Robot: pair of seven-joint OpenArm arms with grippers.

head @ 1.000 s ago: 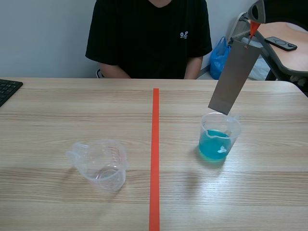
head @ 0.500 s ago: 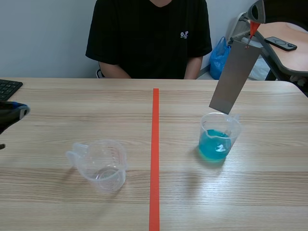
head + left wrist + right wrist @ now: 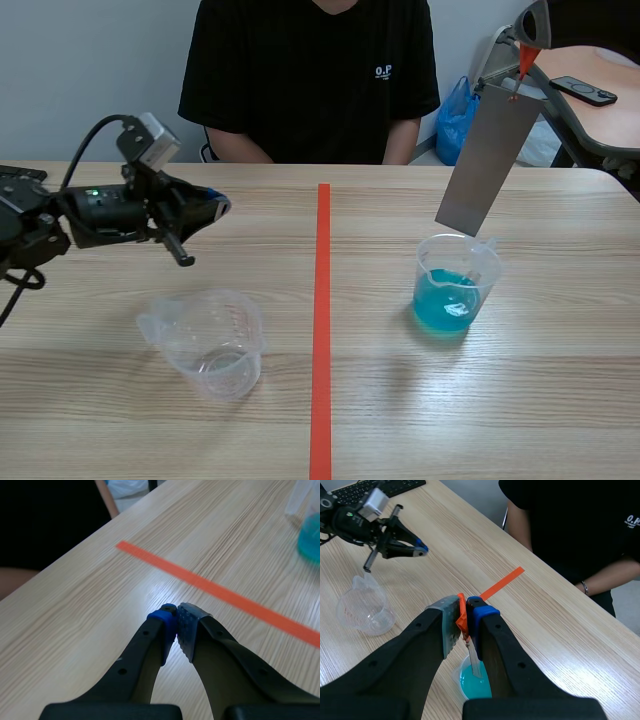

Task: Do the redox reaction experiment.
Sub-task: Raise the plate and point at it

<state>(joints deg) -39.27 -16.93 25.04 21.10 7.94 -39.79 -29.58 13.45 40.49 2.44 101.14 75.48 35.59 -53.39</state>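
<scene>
A grey metal strip (image 3: 487, 160) hangs from an orange tab (image 3: 524, 62), and my right gripper (image 3: 531, 36) is shut on that tab high at the back right. The strip's lower end is just over the rim of a clear cup of blue liquid (image 3: 455, 288). From the right wrist, the gripper (image 3: 465, 611) pinches the tab (image 3: 461, 620), with the strip (image 3: 473, 659) pointing down over the blue cup (image 3: 475, 684). An empty clear measuring cup (image 3: 207, 342) stands left of the tape line. My left gripper (image 3: 214, 206) hovers behind it, shut on nothing (image 3: 177, 625).
A person in a black shirt (image 3: 310, 80) sits across the table. A keyboard (image 3: 18, 180) lies at the far left edge. An orange tape line (image 3: 322, 320) splits the table. A side desk with a phone (image 3: 585, 92) stands behind the right corner.
My left arm has come in from the left edge and now reaches above the table behind the empty cup. The right gripper, strip and both cups have stayed put.
</scene>
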